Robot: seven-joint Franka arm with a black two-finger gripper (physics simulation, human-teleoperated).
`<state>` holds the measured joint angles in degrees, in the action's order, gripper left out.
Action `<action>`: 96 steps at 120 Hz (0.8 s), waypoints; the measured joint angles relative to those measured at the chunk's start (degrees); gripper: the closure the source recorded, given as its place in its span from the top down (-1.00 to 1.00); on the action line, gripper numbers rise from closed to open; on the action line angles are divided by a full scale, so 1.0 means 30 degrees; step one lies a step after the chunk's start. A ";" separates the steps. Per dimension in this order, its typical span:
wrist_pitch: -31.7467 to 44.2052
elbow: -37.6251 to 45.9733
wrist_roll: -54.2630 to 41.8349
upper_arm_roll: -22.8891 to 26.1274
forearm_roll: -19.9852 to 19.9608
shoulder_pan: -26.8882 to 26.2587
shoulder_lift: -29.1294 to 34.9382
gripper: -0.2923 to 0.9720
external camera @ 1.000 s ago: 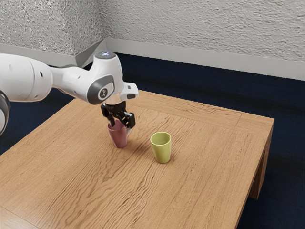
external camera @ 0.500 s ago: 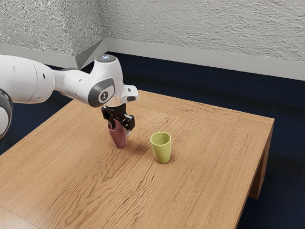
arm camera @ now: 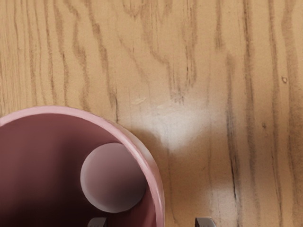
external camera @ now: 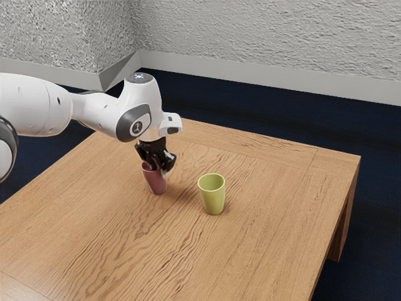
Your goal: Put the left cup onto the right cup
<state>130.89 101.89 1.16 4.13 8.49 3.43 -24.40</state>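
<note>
A rough grey wall (external camera: 282, 31) is running behind everything, and a dark blue floor (external camera: 282, 106) is spreading out below it. The wooden counter (external camera: 263, 251) is taking up most of the space in front of me. The white arm (external camera: 75, 110) is coming in over the counter's edge at the exterior view's left and is bending down toward the wood.

Below its hand the pink cup (external camera: 153, 183) is standing upright on the counter. It is sitting closer to the far edge than to the near one, on the side the arm is entering from. The green cup (external camera: 212, 194) is also standing upright, near the counter's middle. It is sitting toward the exterior view's right of the pink cup and clear of it, with bare wood between the two.

The black jaws are hanging right at the pink cup's rim. In the wrist view the pink cup (arm camera: 47, 156) is opening toward the camera, with its pale round bottom (arm camera: 113, 177) showing inside and the counter (arm camera: 213, 71) lying around it. There the jaws are sitting narrow but not clamped. One fingertip (arm camera: 97, 222) is showing inside the cup and the other (arm camera: 204, 222) outside it. The cup's wall is passing between them, and a gap is showing on each side of it.
</note>
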 joint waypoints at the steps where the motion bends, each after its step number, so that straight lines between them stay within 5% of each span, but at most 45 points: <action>1: 0.0001 0.0000 0.0000 0.0000 0.0000 0.0000 0.0000 -0.30; 45: 0.0041 -0.0012 0.0037 0.0000 0.0038 0.0000 0.0000 -0.62; 96: 0.0007 -0.0027 0.0088 0.0000 0.0115 -0.0023 0.0177 -0.70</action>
<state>130.92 101.81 1.42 4.13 8.84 3.36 -23.87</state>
